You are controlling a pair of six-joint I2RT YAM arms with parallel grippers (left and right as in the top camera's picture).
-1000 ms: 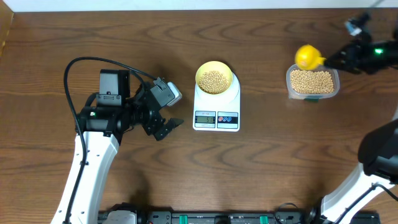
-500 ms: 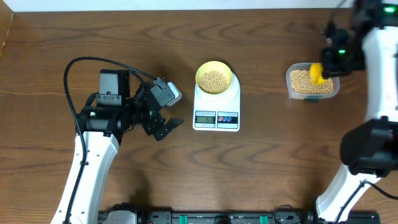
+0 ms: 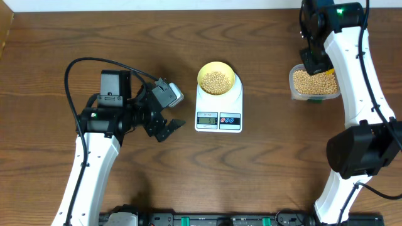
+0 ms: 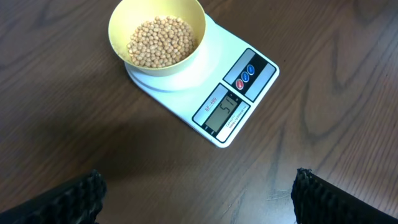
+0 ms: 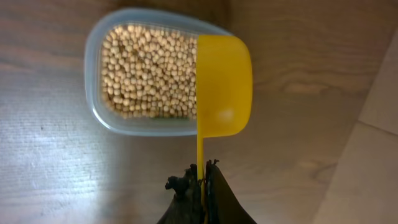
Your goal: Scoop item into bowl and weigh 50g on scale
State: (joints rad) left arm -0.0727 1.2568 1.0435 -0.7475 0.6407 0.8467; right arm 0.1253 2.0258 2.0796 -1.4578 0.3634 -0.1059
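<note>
The pale-yellow bowl [image 3: 216,78] holds tan beans [image 4: 160,40] and stands on the white scale [image 3: 218,116]. The left wrist view also shows the bowl [image 4: 118,25] and the scale [image 4: 255,84] with its display lit. My left gripper [image 3: 168,129] is open and empty, above the table left of the scale; its fingers frame the left wrist view [image 4: 196,205]. My right gripper [image 5: 203,177] is shut on the thin handle of a yellow scoop [image 5: 224,84]. The scoop is turned on its side over the right end of the clear tub [image 5: 93,93] of beans [image 5: 146,74].
The clear tub [image 3: 293,85] sits at the back right of the brown table, with my right arm [image 3: 352,69] reaching over it and hiding the scoop in the overhead view. A black cable [image 3: 75,69] loops beside the left arm. A pale table edge [image 5: 379,124] runs behind the tub.
My right gripper has turned and shifted slightly left by the tub. The scoop went from the tub's back rim to over the beans. The left arm has not moved.
</note>
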